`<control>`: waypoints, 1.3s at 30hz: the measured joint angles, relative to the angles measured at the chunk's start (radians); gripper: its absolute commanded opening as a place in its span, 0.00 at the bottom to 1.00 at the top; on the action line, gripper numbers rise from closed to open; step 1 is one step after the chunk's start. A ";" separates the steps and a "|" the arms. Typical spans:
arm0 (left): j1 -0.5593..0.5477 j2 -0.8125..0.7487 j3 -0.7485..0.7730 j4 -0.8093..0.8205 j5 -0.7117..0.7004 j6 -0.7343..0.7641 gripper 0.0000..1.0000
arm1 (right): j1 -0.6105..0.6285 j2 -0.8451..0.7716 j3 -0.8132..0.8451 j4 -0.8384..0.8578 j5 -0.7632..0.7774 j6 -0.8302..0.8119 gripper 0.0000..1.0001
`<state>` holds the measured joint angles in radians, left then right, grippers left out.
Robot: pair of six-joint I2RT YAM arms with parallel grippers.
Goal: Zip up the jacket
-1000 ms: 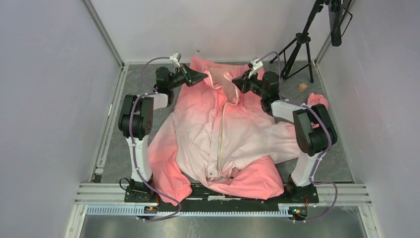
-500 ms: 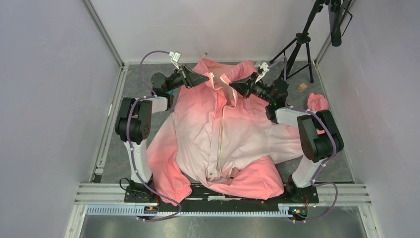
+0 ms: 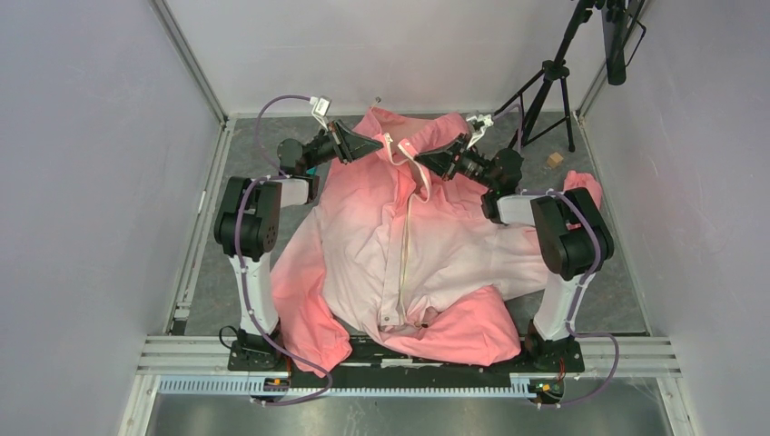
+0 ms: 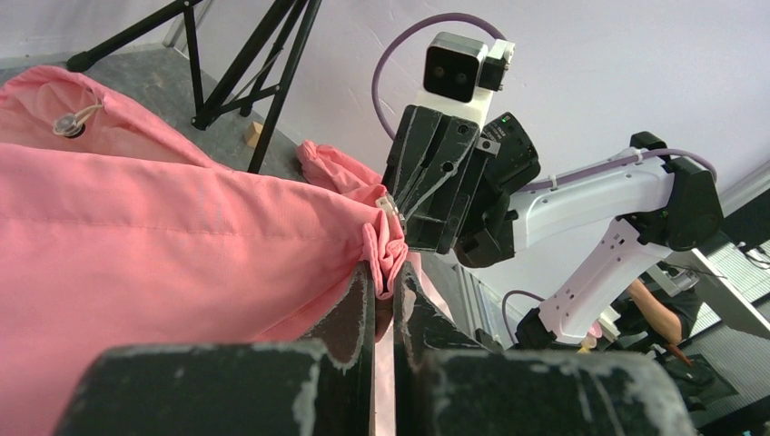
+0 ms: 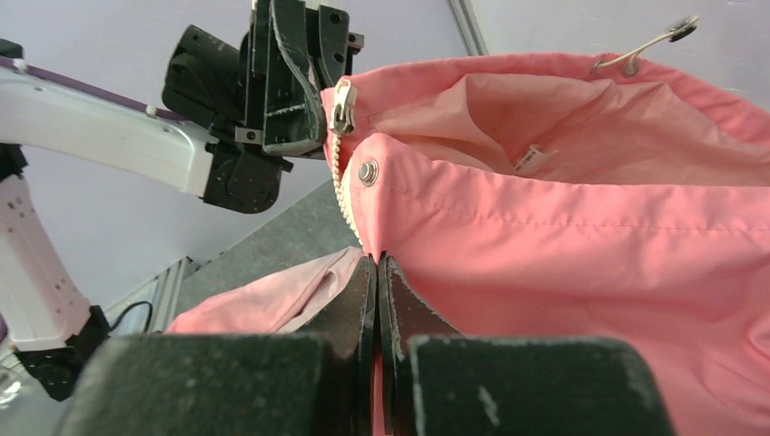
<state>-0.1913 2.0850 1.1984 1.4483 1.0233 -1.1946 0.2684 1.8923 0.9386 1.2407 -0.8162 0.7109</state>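
Note:
The pink jacket [image 3: 399,245] lies face up on the table, collar at the far side, its cream zipper strip [image 3: 405,245] running down the middle. My left gripper [image 3: 376,143] is shut on the collar's left edge; the left wrist view shows bunched pink fabric [image 4: 385,245] pinched between its fingers. My right gripper [image 3: 420,160] is shut on the collar's right edge, and the right wrist view shows fabric [image 5: 545,245] clamped at its tips [image 5: 377,259]. A silver zipper slider [image 5: 343,102] hangs by the left gripper, above a metal snap [image 5: 368,171]. Both hold the collar lifted.
A black tripod [image 3: 554,73] stands at the back right, with a small tan block [image 3: 554,160] on the floor near it. The jacket's right sleeve cuff [image 3: 581,186] lies beside the right arm. Grey walls close in on both sides.
Both grippers have moved inward toward each other and lifted the collar edges, drawing the top of the jacket opening narrower. The right arm has swung further left.

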 measured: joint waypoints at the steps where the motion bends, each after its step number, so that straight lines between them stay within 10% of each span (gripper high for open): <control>1: 0.000 0.001 0.000 0.001 0.000 -0.006 0.02 | 0.000 0.004 0.003 0.006 -0.001 0.013 0.01; 39: -0.002 0.013 0.001 0.016 0.000 -0.032 0.02 | 0.019 0.088 0.075 0.118 -0.014 0.194 0.01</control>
<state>-0.1932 2.0983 1.1992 1.4647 1.0237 -1.2266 0.2878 1.9800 1.0138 1.3586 -0.8299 0.9047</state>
